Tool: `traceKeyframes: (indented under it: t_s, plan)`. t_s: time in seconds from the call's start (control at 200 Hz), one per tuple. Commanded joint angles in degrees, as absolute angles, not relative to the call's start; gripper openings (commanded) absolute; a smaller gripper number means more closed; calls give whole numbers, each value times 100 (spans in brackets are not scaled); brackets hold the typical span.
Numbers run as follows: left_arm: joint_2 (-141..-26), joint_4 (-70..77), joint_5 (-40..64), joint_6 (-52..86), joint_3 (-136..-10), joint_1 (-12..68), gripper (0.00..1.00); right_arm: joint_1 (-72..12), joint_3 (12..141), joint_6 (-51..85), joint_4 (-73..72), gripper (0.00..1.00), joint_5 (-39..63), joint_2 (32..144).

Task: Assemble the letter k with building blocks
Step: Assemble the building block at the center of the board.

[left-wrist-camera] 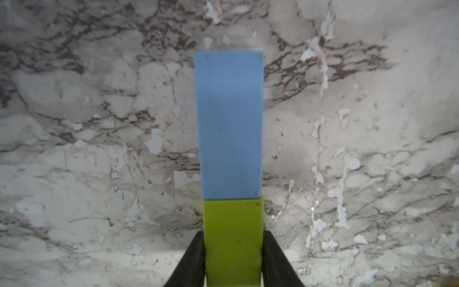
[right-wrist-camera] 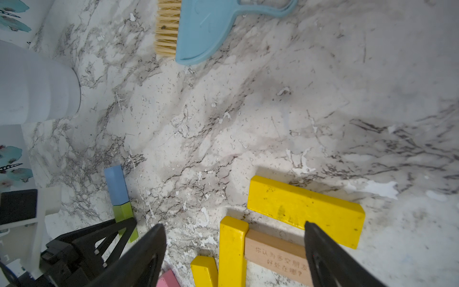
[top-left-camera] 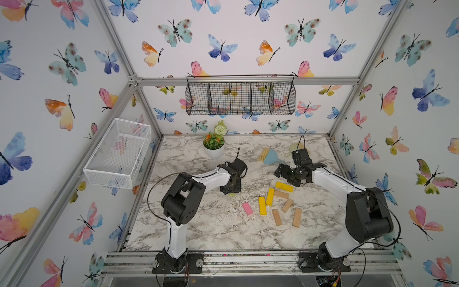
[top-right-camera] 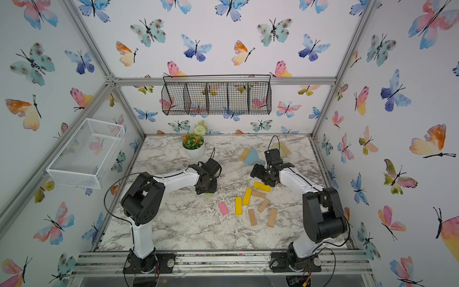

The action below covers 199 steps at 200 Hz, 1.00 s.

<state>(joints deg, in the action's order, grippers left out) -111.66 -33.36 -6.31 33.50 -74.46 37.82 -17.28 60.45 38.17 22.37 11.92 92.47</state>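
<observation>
In the left wrist view a green block (left-wrist-camera: 233, 236) lies flat on the marble, end to end with a blue block (left-wrist-camera: 229, 124). My left gripper (left-wrist-camera: 233, 261) has a black finger pressed against each long side of the green block. The right wrist view shows the same pair, blue (right-wrist-camera: 116, 184) and green (right-wrist-camera: 121, 211). My right gripper (right-wrist-camera: 233, 228) hangs open over a loose heap: yellow blocks (top-left-camera: 284, 186) (top-left-camera: 270, 196) (top-left-camera: 262, 206), tan blocks (top-left-camera: 281, 194) (top-left-camera: 287, 205) (top-left-camera: 297, 217) and a pink block (top-left-camera: 247, 208). Nothing sits between its fingers.
A white plant pot (top-left-camera: 214, 146) stands at the back. A blue dustpan with brush (top-left-camera: 270, 157) lies behind the right gripper, a green one (top-left-camera: 295, 146) beyond it. A white basket (top-left-camera: 119, 151) hangs on the left wall, a black wire basket (top-left-camera: 240, 98) on the back wall.
</observation>
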Motion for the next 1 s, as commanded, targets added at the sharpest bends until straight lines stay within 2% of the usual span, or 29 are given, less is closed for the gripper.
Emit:
traceKeyframes:
  t_s: [0.0, 0.05, 0.18, 0.29, 0.37, 0.445, 0.491, 0.551, 0.636, 0.736, 0.896, 0.991]
  plan:
    - [-11229, -3403, -578, 3248, -7515, 3744, 43, -1714, 5910, 3786, 2127, 94, 1251, 9203]
    - [-11133, -3394, -627, 3243, -7515, 3753, 48, -1714, 5768, 3757, 1910, 98, 1336, 9024]
    - [-10801, -3361, -716, 3234, -7492, 3753, 59, -1714, 5190, 3924, 1051, 98, 1459, 8464]
    - [-10426, -3262, -806, 3239, -7419, 3742, 71, -1714, 5122, 3990, 868, 98, 1486, 8381]
    - [-9949, -2884, -715, 3147, -7211, 3728, 74, -1760, 5269, 4232, 1048, 98, 1126, 8430]
    - [-9304, -2134, -357, 3007, -6736, 3639, 75, -1994, 5453, 4466, 1300, 98, 252, 8321]
    - [-8874, -1651, -74, 3016, -6353, 3486, 78, -2176, 5551, 4615, 1448, 98, -341, 8214]
    - [-8346, -1128, 335, 3148, -5875, 3148, 83, -2388, 5609, 4584, 1394, 98, -592, 8096]
    - [-7790, -821, 862, 3305, -5433, 2477, 95, -2487, 5493, 4573, 982, 98, -68, 7990]
    - [-7356, -993, 1000, 3055, -5296, 1842, 99, -2925, 5472, 4091, 565, 98, 583, 8176]
    - [-7051, -1728, 687, 2558, -5565, 1285, 97, -4124, 6635, 3331, 1886, 97, 230, 9262]
    - [-6998, -2142, 527, 2197, -5854, 1169, 97, -4531, 7192, 3365, 2616, 84, 131, 10009]
